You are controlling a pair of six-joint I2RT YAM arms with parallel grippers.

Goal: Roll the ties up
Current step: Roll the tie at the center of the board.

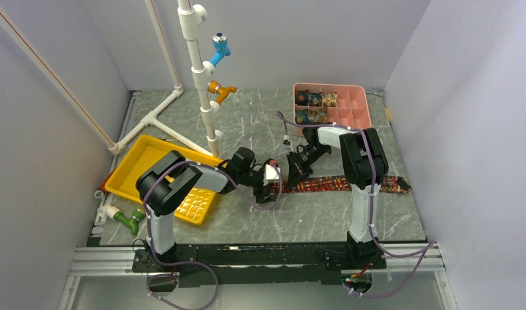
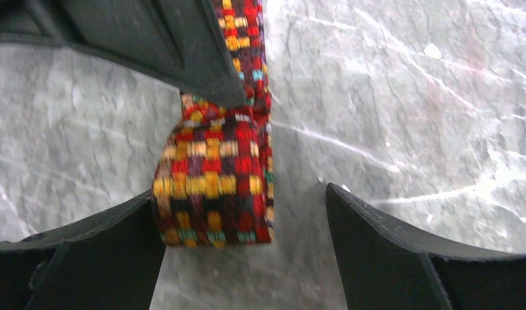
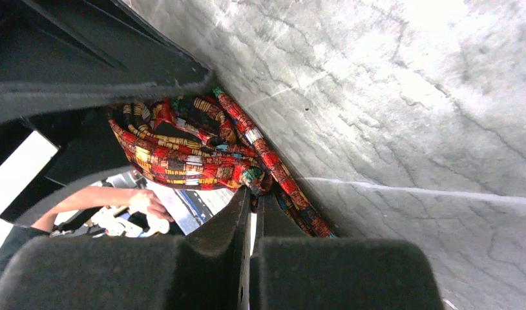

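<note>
Two wrist views and a top view: left tool wide around the folded tie, right tool closed tight.

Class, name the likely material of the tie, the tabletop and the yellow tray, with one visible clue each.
Tie: woven fabric, matte; small coloured thread blocks, soft fold. Tabletop: grey marble-look stone or laminate; pale veins, slight sheen. Yellow tray: probably moulded plastic; uniform colour.
</note>
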